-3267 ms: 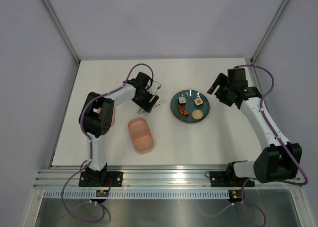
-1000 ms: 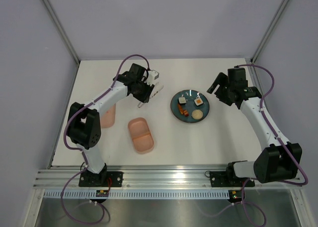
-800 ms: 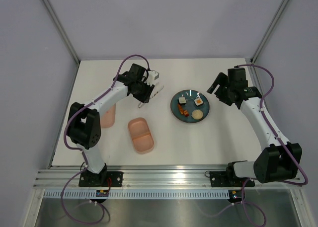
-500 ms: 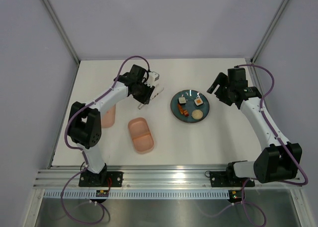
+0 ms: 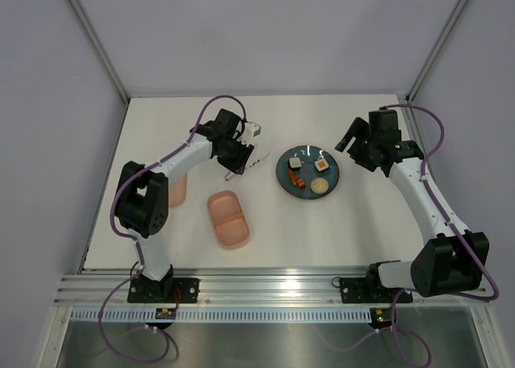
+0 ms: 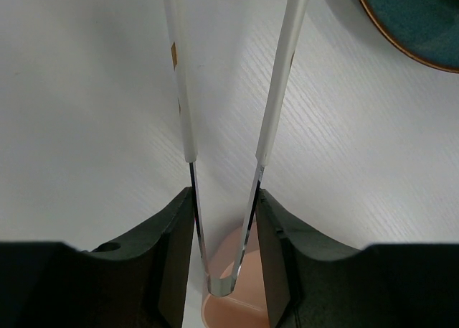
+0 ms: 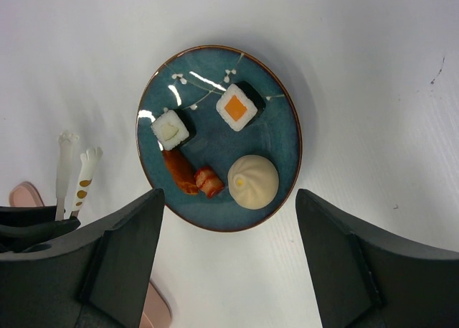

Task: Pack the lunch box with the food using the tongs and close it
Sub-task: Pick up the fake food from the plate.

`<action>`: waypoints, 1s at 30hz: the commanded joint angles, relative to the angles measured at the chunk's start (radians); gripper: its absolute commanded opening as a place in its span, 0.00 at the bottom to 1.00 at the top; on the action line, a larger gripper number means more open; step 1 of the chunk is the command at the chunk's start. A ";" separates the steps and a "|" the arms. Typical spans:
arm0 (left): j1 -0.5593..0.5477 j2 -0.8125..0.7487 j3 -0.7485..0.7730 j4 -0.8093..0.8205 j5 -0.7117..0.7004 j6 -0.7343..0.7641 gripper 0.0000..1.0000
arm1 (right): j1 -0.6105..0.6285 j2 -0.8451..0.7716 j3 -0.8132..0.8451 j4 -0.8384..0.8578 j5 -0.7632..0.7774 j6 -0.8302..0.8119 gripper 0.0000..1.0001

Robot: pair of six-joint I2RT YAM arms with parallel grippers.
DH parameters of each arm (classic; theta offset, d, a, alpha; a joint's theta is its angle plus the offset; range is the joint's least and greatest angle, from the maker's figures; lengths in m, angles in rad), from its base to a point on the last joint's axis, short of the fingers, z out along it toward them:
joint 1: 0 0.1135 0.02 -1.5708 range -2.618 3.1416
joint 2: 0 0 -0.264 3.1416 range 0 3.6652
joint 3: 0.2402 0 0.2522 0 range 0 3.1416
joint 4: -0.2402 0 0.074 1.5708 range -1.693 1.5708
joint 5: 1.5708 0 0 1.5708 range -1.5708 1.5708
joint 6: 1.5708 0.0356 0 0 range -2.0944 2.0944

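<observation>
Where the table [image 5: 322,231] runs nearest me, the lunch box [image 5: 228,218] lies open; farther off, my left jaws clamp the tongs [image 6: 275,91] near their bend, left of the plate [image 7: 276,138] carrying the food [image 7: 237,107], with my right jaws wide apart, empty, at its right.

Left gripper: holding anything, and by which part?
The tongs, pinched in the left gripper near their joined hinge end, both arms pointing out ahead. The right gripper is open and empty.
</observation>
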 commanded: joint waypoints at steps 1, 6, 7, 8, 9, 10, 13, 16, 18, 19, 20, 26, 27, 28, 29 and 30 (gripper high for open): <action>-0.007 -0.002 0.002 0.011 0.024 -0.008 0.41 | 0.006 -0.009 0.011 0.023 -0.009 0.002 0.82; -0.010 0.000 -0.001 0.011 0.032 -0.010 0.40 | 0.006 -0.009 0.008 0.025 -0.008 0.003 0.82; -0.010 0.002 -0.001 0.011 0.032 -0.011 0.40 | 0.007 -0.009 0.008 0.025 -0.009 0.003 0.82; -0.010 0.002 -0.002 0.011 0.032 -0.011 0.39 | 0.006 -0.009 0.008 0.025 -0.009 0.003 0.82; -0.010 0.000 -0.004 0.011 0.032 -0.011 0.39 | 0.006 -0.011 0.008 0.025 -0.009 0.003 0.82; -0.013 0.002 -0.004 0.011 0.032 -0.011 0.39 | 0.006 -0.012 0.008 0.025 -0.009 0.002 0.82; -0.013 -0.002 -0.005 0.011 0.033 -0.011 0.39 | 0.006 -0.014 0.006 0.023 -0.011 0.002 0.82; -0.015 -0.002 -0.005 0.009 0.032 -0.011 0.39 | 0.006 -0.015 0.003 0.025 -0.009 0.003 0.82; -0.013 -0.002 -0.004 0.009 0.032 -0.011 0.40 | 0.006 -0.017 0.003 0.025 -0.009 0.003 0.82; -0.013 -0.005 -0.004 0.008 0.032 -0.011 0.40 | 0.006 -0.018 0.003 0.025 -0.008 0.005 0.82; -0.013 -0.003 -0.002 0.008 0.033 -0.011 0.40 | 0.007 -0.018 0.003 0.025 -0.009 0.005 0.82; -0.015 -0.005 -0.001 0.003 0.033 -0.011 0.41 | 0.006 -0.025 0.003 0.023 -0.009 0.006 0.82; -0.016 -0.006 -0.001 0.003 0.033 -0.011 0.41 | 0.006 -0.026 0.003 0.023 -0.009 0.006 0.82; -0.016 -0.006 -0.001 0.002 0.035 -0.011 0.41 | 0.007 -0.026 0.002 0.023 -0.009 0.006 0.82; -0.015 -0.005 -0.001 0.002 0.033 -0.010 0.41 | 0.006 -0.026 0.002 0.023 -0.009 0.006 0.82; -0.018 -0.006 -0.001 0.000 0.035 -0.010 0.41 | 0.006 -0.026 0.000 0.023 -0.009 0.008 0.82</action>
